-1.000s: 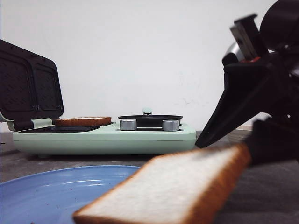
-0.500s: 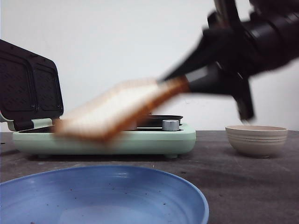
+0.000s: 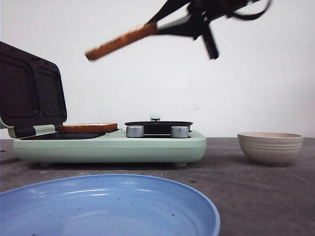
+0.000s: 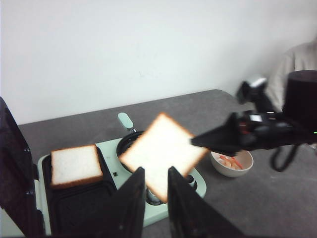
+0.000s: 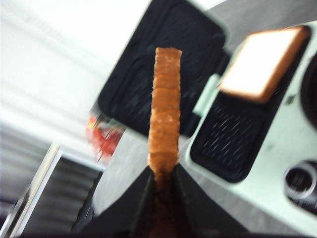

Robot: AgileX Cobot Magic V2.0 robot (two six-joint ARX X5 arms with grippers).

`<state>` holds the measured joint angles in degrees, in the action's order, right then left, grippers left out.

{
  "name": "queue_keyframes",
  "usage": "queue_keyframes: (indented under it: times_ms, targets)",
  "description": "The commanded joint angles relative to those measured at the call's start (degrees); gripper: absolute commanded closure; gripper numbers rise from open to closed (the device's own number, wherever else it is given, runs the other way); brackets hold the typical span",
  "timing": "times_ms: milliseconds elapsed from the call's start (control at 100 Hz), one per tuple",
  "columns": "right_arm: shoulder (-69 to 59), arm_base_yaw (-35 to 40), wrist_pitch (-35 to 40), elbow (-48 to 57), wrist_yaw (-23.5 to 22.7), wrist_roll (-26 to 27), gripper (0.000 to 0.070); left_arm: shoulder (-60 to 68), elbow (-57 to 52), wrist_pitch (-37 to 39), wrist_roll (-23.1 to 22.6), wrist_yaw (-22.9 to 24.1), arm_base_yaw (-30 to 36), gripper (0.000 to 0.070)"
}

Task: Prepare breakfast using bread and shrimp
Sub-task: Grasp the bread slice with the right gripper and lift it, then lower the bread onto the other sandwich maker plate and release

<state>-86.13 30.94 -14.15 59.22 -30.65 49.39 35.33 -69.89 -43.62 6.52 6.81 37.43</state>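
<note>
Front view: the right tool (image 3: pixel 162 25) grips a bread slice (image 3: pixel 120 42) by one edge, high above the sandwich maker (image 3: pixel 110 142). A second slice (image 3: pixel 87 128) lies flat in the maker's open tray. A beige bowl (image 3: pixel 270 147) sits on the surface beside the maker; a blue plate (image 3: pixel 108 206) lies nearer the camera.

Left wrist view: the left tool (image 4: pixel 151 203) holds nothing, fingers narrowly parted — the held slice (image 4: pixel 163 154) hangs above the maker.

Right wrist view: the fingers pinch the slice's crust (image 5: pixel 165 111) — the maker's lid (image 5: pixel 161 62) stands open.
</note>
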Motion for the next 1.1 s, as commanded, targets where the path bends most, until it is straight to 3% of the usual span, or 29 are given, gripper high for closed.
queue_keyframes:
  times_ms: [0, 130, 220, 330, 450, 590, 800, 1090]
  targets:
    - [-5.0, 1.4, -1.1, 3.5, 2.1, 4.3, 0.07, -0.3, -0.9, 1.0, -1.2, 0.7, 0.5, 0.07]
    - [-12.7, 3.8, -8.6, 7.5, 4.6, 10.9, 0.07, -1.8, -0.9, 1.8, -1.7, 0.9, 0.5, 0.07]
    - [-16.9, 5.7, -13.3, 9.1, 8.7, 16.7, 0.07, -2.6, -0.9, 2.0, -2.5, 1.4, 0.5, 0.07]
    - [-20.8, 7.8, -14.2, 10.2, 14.4, 21.6, 0.07, -3.5, -0.9, 2.2, -2.9, 2.7, 0.5, 0.07]
    - [-23.6, 9.5, -14.2, 10.4, 17.4, 25.6, 0.07, -4.1, -0.9, 2.6, -3.0, 2.6, 0.5, 0.07]
    - [-25.8, 11.3, -17.2, 10.6, 17.8, 27.3, 0.07, -4.2, -0.9, 2.8, -3.8, 2.6, 0.5, 0.07]
    - [-25.9, 13.4, -15.6, 10.6, 23.1, 28.2, 0.07, -4.2, -0.9, 2.8, -4.2, 2.6, 0.5, 0.07]
    - [-25.9, 15.2, -15.3, 10.6, 25.4, 29.8, 0.07, -4.2, -0.9, 2.8, -4.2, 2.6, 0.5, 0.07]
